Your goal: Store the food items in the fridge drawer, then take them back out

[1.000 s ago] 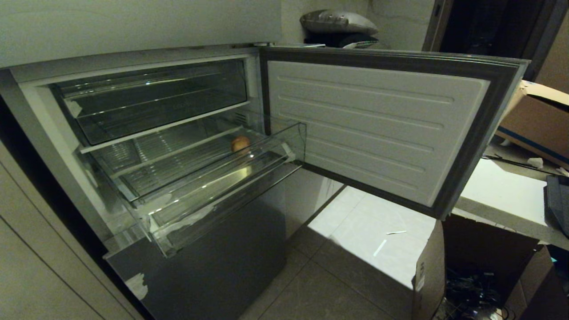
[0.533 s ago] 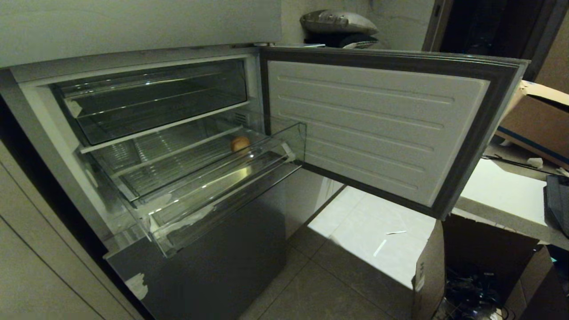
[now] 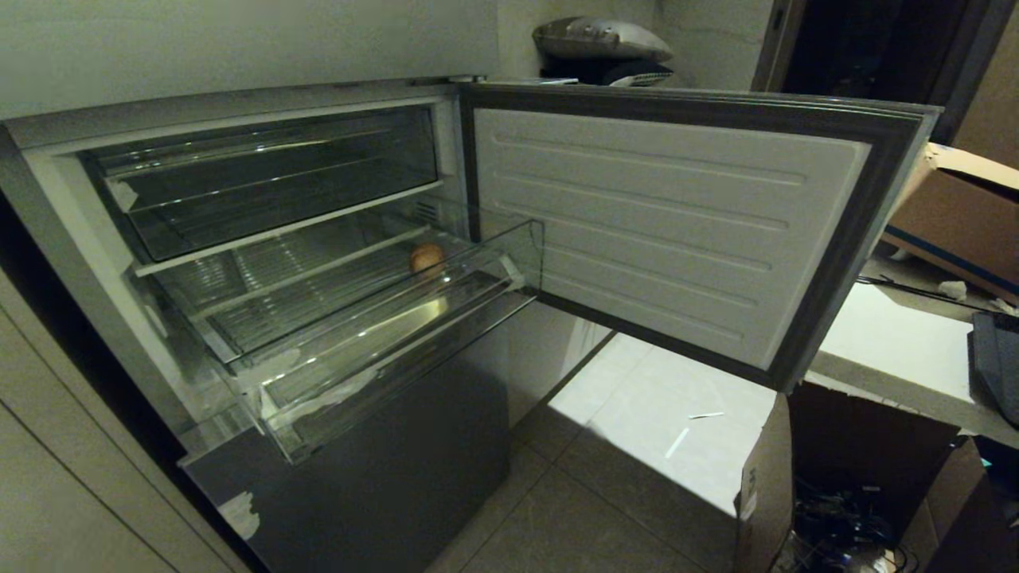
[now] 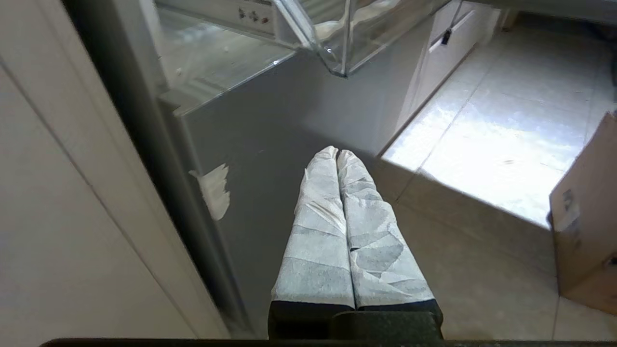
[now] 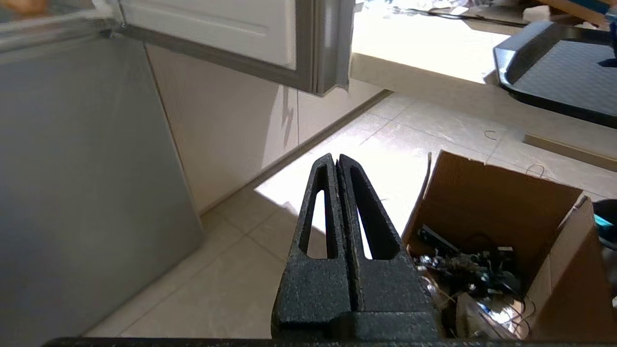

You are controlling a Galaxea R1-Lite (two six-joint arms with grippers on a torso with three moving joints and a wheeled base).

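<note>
The fridge door [image 3: 669, 231] is standing wide open, swung out toward 3 o'clock in the head view. Inside, the fridge drawer [image 3: 478, 274] is sticking out of the fridge, pulled toward 5 o'clock. It is a clear bin with a ribbed floor. The food item [image 3: 427, 258], a small round brown lump, is sitting in the drawer, near its far right corner, just behind the front wall. A darker clear bin [image 3: 271, 191] is sitting above it, pushed in.

Neither arm is showing in the head view. The left gripper [image 4: 337, 153] is hanging low in front of the grey lower door panel [image 4: 270, 125]. Its two white wrapped fingers [image 4: 318, 231] are pressing together and are holding nothing. A corner of the drawer is showing above it, toward 12 o'clock.

The right gripper [image 5: 336, 158] is hanging over the tiled floor [image 5: 241, 270]. Its black fingers [image 5: 371, 226] are pressing tight together too, with nothing between them. A brown cardboard box [image 5: 487, 202] full of cables is sitting just beside it, at about 3 o'clock.
</note>
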